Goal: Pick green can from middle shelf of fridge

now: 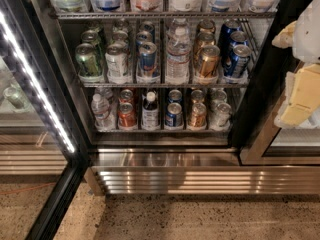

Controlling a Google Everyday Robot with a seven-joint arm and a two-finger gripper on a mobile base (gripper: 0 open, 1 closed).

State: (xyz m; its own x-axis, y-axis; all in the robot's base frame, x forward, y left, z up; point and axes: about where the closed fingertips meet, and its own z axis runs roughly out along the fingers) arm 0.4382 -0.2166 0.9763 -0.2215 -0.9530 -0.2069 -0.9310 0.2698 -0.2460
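The fridge (165,180) stands open in front of me, and its glass door (35,94) with a white LED strip is swung out to the left. The middle shelf (165,84) is a wire rack with lanes of tall cans. The green can (88,60) stands upright at the front of the leftmost lane, with more green cans behind it. My gripper (301,66), white with yellowish parts, hangs close to the camera at the right edge. It is outside the fridge, far to the right of the green can, and holds nothing that I can see.
To the right of the green can stand a silver-white can (116,60), a blue can (148,56), a water bottle (178,56), a gold can (208,60) and dark blue cans (237,60). The lower rack (160,129) holds shorter cans and small bottles. A black frame post (260,84) stands between my gripper and the shelves.
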